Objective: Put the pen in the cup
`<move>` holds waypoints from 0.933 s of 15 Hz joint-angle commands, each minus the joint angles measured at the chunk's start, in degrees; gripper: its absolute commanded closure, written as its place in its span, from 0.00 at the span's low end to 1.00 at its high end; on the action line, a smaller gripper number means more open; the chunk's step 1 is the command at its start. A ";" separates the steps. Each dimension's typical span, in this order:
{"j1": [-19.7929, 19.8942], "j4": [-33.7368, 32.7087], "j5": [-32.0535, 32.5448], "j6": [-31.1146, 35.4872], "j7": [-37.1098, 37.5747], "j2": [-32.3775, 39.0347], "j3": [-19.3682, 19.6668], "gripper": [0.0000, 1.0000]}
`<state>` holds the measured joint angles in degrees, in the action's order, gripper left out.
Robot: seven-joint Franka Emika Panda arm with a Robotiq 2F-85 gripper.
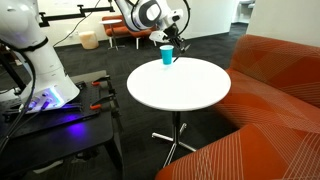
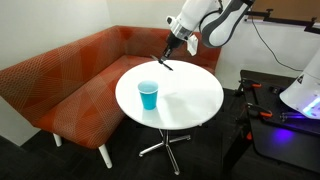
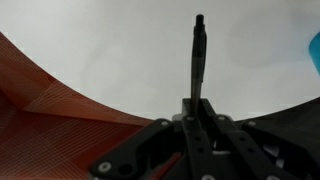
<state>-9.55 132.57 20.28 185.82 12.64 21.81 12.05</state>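
Note:
My gripper point(image 3: 197, 108) is shut on the thin dark pen point(image 3: 198, 55), which sticks straight out from between the fingers over the white table top in the wrist view. In an exterior view the gripper point(image 2: 170, 52) hangs over the far edge of the round white table point(image 2: 190, 100), the pen point(image 2: 164, 65) slanting down toward the surface. The small blue cup point(image 2: 148, 95) stands upright on the table, well apart from the pen. In an exterior view the cup point(image 1: 166, 55) sits at the table's far edge, just below the gripper point(image 1: 170, 38). A sliver of the cup point(image 3: 316, 42) shows at the wrist view's right edge.
An orange-red sofa point(image 2: 60, 85) curves round the table and shows below the table edge in the wrist view point(image 3: 60, 130). A black cart with the robot base point(image 1: 40, 90) stands beside the table. The table's metal foot point(image 2: 165, 140) spreads on dark carpet.

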 commanded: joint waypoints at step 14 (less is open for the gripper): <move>24.60 -5.52 11.80 12.21 -8.12 2.43 -23.01 0.97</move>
<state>8.40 129.21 27.90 198.04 5.24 23.65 -5.07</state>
